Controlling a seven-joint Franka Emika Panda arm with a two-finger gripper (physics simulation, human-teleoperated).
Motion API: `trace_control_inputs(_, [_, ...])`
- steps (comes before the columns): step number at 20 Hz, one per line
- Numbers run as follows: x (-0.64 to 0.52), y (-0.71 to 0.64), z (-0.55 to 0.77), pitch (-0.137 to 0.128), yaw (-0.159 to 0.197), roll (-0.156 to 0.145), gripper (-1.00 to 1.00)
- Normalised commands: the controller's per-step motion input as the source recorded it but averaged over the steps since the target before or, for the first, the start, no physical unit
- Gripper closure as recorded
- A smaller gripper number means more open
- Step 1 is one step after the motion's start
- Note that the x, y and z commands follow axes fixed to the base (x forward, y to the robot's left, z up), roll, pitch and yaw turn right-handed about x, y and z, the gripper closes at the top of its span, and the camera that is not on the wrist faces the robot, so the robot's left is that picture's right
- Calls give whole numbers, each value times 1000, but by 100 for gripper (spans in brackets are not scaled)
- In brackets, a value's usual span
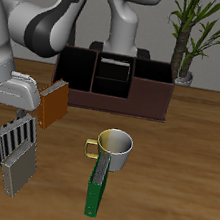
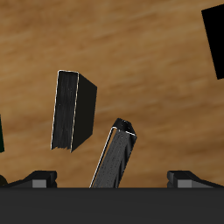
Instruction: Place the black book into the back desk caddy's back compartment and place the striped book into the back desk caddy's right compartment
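Arm's swung low and out over the worktop (image 1: 177, 144), big white links folded forward, wrist bent so the gripper (image 1: 15, 94) hangs just above the cluster of books near the front edge. In the wrist view both fingers (image 2: 39, 179) sit wide apart w/ nothing clamped between them.

The striped book (image 1: 16, 139) is on the worktop right below the hand: light grey slab, bold dark bars along the cover, tilted. Just in front of it is a speckled grey book (image 1: 18, 173), upright, plain, matte. An orange-brown book (image 1: 54, 103) leans just beside the gripper, farther back.

The wrist cam gives two dark upright slabs w/ pale edges on wood grain; can't tell which is which there.

The back desk caddy (image 1: 154, 99) is well back, by the robot's base: wide, low, dark brown box, thin dividers, several cells. In its middle rear cell there's a thin dark piece w/ a pale top rim, prob. the black book (image 1: 114, 66), too small to be sure.

Mid-worktop there's a glossy grey mug (image 1: 117, 152), yellow on the handle. A green book (image 1: 95, 186) stands on edge in front of it. A potted plant (image 1: 193, 40) sits at the back.
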Motion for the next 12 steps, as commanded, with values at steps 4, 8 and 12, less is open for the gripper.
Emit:
trace_control_inputs(4, [-43,20,-209,-13,-22,-5,-100])
trace_control_inputs(8, [-119,47,-211,-32,14,-15,-100])
trace_control_inputs(12, [-51,66,-193,-18,12,-22,-100])
